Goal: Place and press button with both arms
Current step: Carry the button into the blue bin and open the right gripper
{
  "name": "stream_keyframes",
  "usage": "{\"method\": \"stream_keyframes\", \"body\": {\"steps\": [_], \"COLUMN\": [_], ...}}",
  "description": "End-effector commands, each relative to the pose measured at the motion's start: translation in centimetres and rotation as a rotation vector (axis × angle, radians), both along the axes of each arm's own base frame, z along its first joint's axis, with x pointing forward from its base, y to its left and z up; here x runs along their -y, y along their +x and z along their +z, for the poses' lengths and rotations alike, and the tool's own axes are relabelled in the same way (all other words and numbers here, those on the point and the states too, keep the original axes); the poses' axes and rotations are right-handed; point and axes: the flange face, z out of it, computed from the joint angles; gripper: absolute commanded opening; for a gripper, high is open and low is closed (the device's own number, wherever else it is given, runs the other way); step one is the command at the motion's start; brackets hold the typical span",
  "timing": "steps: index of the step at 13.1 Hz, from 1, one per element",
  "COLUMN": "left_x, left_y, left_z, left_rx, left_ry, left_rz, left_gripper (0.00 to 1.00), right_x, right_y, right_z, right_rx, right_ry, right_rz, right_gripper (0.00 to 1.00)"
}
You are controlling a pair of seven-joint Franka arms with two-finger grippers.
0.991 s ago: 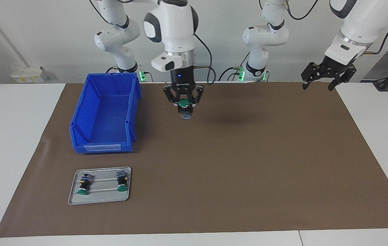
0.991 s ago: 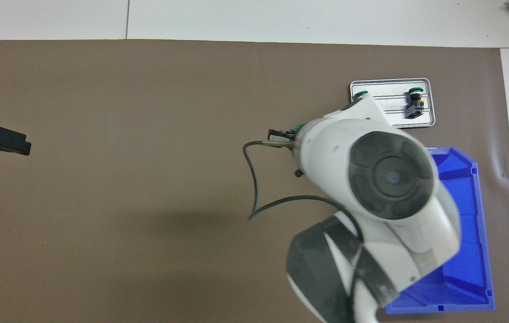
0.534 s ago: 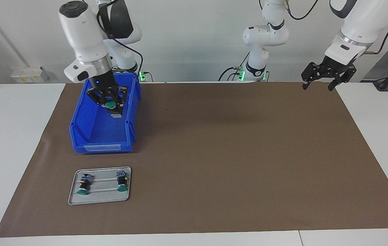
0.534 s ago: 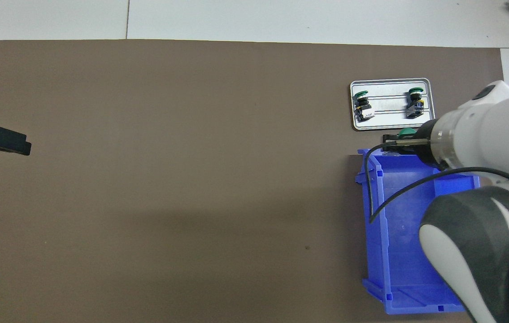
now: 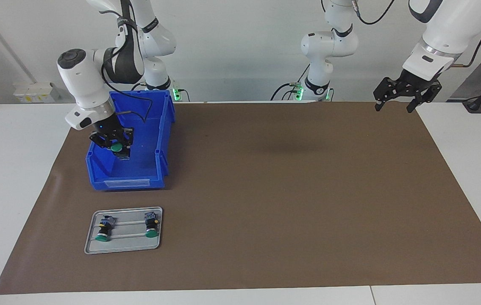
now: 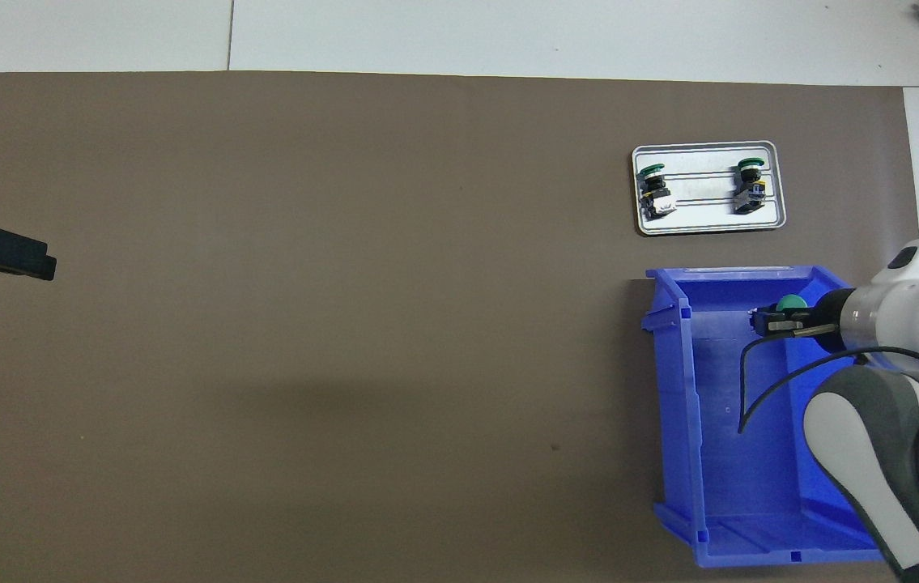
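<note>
Reaching down into a blue bin [image 5: 162, 135] at the right arm's end of the table, the right gripper [image 5: 113, 146] has its black fingers pinched around the button [image 5: 116, 148], whose round green cap shows between them; in the overhead view the same button [image 6: 790, 304] sits inside the bin's [image 6: 674, 389] walls, toward the end farther from the robots, though whether it touches the bin floor cannot be told. A brown mat [image 5: 291, 190] covers the table. Farther from the robots than the bin, a small metal tray [image 5: 123, 250] holds two more green-capped buttons lying on their sides, one [image 5: 104, 228] beside the other [image 5: 151, 224] and apart from it. The left gripper [image 5: 407, 91] waits in the air over the mat's side at the left arm's end, its fingers spread and holding nothing
</note>
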Motion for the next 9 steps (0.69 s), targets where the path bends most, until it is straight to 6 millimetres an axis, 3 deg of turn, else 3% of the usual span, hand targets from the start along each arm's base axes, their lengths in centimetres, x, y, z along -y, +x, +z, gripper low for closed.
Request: {"method": "stream_keyframes", "body": {"steps": [1,4,6,7,8,9], "left_x": [-0.4,-0.4,-0.4,-0.4,-0.4,-0.4], "left_y": [-0.9,-0.9,-0.9,-0.9,-0.9,-0.9], "left_z": [0.1,0.1,0.1,0.1,0.1,0.1], "left_rx": [-0.007,-0.006,-0.006,-0.007,-0.006,-0.007], "left_ry": [0.015,0.015,0.015,0.015,0.015,0.015], "left_rz": [0.001,0.001,0.001,0.001,0.001,0.001], "left_gripper": [1.0,1.0,1.0,1.0,1.0,1.0], "right_x": [0.1,0.2,0.0,0.1,0.1,0.2], "right_y": [-1.2,-1.6,-1.6,-1.5,-1.5,-1.4], "right_z": [-2.9,-6.5,-7.2,-7.6,-7.7,-7.6], "right_rx": [-0.002,0.008,0.003,-0.003,-0.008,-0.006], "right_ry": [0.011,0.0,-0.001,-0.001,-0.001,0.0], "right_rz": [0.004,-0.005,-0.012,-0.018,-0.018,-0.022], "right_gripper": [0.0,0.0,0.0,0.09,0.38,0.77]}}
